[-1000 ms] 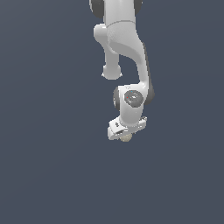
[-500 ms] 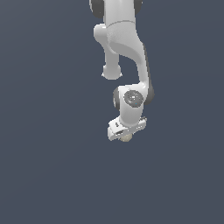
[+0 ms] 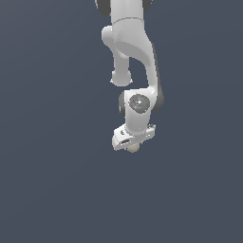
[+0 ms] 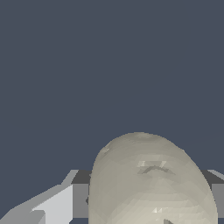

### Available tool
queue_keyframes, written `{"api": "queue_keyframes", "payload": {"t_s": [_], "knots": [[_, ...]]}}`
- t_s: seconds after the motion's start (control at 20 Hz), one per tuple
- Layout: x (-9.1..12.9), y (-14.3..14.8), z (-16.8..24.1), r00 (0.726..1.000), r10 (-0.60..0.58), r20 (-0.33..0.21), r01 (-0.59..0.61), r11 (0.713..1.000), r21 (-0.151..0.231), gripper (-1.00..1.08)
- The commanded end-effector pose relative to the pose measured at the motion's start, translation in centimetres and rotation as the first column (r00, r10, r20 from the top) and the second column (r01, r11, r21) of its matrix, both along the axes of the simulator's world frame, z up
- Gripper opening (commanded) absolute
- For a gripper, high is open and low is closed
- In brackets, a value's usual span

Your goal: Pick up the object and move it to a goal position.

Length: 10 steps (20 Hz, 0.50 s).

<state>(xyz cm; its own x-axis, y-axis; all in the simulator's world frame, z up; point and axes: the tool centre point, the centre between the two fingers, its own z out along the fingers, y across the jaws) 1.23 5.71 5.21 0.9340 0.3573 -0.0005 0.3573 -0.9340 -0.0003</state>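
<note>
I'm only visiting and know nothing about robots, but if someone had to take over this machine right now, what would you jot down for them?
Gripper: appears shut on the beige ball, which peeks out just beneath the white hand in the exterior view. In the wrist view the ball fills the space between the fingers.
Done: the ball looks grasped.
Left: carry it to the goal position and stop there. No goal marker shows in either view, and the plain grey background does not reveal how high the ball is.
</note>
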Motion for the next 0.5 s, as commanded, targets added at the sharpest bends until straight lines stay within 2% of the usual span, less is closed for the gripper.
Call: {"api": "queue_keyframes", "payload": {"t_s": [0.0,0.45], "knots": [[-0.2,-1.5,0.9,1.000,-0.001,0.001,0.001,1.000,0.000,-1.00],[-1.6,-10.0,6.3,1.000,-0.001,0.001,0.001,1.000,0.000,-1.00]]}}
